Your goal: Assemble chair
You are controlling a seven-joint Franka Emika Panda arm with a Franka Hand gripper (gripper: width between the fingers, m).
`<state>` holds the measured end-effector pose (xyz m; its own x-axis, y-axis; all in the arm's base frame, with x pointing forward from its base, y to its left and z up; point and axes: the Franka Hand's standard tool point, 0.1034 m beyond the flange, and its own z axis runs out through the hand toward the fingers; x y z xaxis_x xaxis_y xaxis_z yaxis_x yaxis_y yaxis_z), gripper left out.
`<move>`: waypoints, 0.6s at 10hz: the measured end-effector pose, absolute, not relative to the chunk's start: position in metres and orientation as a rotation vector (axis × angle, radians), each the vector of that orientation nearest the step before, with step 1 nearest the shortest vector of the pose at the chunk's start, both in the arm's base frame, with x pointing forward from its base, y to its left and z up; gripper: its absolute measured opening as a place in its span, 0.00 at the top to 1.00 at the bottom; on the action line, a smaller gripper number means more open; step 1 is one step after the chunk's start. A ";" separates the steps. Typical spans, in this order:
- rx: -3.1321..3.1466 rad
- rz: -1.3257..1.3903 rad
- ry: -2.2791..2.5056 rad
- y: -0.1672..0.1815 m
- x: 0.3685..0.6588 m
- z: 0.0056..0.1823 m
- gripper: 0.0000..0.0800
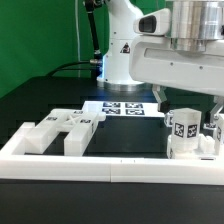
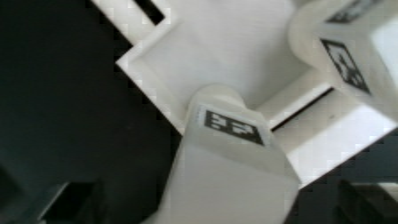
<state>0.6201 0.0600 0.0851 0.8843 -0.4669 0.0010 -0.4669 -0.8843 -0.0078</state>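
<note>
Claw (image 1: 187, 103) spread apart above chair block (image 1: 188, 136), loose pieces (image 1: 62, 128) aside, border rail (image 1: 100, 166) in front.

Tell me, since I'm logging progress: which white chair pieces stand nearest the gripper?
The upright tagged cluster at the exterior view's right, just below the gripper; the other pieces lie low at its left.

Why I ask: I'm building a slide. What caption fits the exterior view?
Open gripper over tagged chair pieces at the rail; other pieces lie to the exterior view's left.
</note>
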 end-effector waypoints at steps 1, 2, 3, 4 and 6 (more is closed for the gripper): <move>-3.078 -0.006 0.592 0.060 0.620 0.085 0.19; -3.098 -0.010 0.470 0.060 0.620 0.085 0.19; -3.114 -0.011 0.353 0.061 0.620 0.085 0.19; -3.128 -0.011 0.206 0.060 0.620 0.085 0.19; -3.135 -0.012 -0.055 0.060 0.620 0.085 0.19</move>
<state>0.6205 0.0597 0.0849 0.9993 0.0352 0.0079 0.0352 -0.9994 -0.0061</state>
